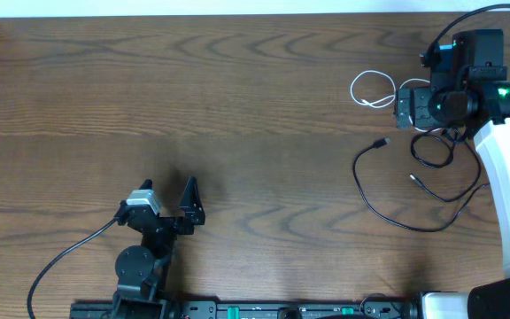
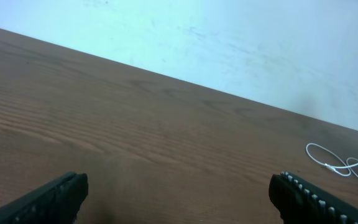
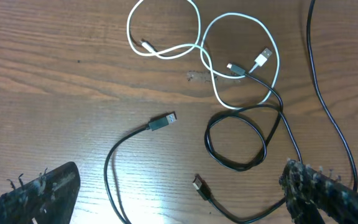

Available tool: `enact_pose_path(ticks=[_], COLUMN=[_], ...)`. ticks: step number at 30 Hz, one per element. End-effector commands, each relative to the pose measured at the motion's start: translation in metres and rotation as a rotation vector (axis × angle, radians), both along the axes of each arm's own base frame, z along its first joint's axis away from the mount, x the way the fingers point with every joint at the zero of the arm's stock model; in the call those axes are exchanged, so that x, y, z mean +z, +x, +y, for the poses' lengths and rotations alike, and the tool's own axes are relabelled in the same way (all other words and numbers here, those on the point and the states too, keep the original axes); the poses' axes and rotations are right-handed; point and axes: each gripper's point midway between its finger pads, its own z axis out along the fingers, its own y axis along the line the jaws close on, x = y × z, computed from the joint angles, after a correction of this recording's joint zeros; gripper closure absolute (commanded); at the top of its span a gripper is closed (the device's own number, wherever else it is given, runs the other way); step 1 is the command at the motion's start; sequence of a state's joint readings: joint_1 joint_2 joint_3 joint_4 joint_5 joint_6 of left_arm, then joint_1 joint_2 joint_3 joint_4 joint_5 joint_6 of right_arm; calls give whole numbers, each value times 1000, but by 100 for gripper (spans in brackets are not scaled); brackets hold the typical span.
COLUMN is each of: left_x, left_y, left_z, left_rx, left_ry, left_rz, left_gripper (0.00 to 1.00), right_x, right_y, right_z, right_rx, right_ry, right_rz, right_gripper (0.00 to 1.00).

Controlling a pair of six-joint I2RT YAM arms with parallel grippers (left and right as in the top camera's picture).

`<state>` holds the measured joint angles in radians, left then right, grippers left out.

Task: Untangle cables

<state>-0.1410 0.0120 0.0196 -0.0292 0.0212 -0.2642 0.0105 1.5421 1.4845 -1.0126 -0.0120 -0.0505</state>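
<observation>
A white cable (image 1: 353, 89) lies in loose loops at the table's far right. Two black cables lie just in front of it. One is a long cable (image 1: 364, 197) sweeping in a wide curve. The other makes a small loop (image 1: 432, 164). In the right wrist view the white cable (image 3: 199, 28) crosses the small black loop (image 3: 236, 166), and two black plug ends (image 3: 162, 122) (image 3: 201, 185) lie free. My right gripper (image 1: 404, 106) (image 3: 185, 199) is open and empty, hovering over the cables. My left gripper (image 1: 168, 199) (image 2: 179, 202) is open and empty at the front left, far from them.
The wooden table (image 1: 237, 106) runs to a pale wall at the back. The right arm's thick black cable (image 1: 467, 18) arcs above its wrist. The left arm's cable (image 1: 60, 257) trails to the front left edge. The white cable also shows at the far right of the left wrist view (image 2: 337, 163).
</observation>
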Motion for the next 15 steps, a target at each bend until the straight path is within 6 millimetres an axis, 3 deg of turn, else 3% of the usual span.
enact_pose_path(ticks=[1, 15], left_x=[-19, -21], left_y=[-1, -1], left_z=[3, 3], left_rx=[16, 16], left_ry=[24, 25], left_rz=[60, 69], left_gripper=[2, 2], right_x=[0, 0], right_y=[-1, -1], right_z=[2, 2], right_rx=[-5, -4], right_ry=[11, 11], right_rz=[2, 1], right_gripper=[1, 1])
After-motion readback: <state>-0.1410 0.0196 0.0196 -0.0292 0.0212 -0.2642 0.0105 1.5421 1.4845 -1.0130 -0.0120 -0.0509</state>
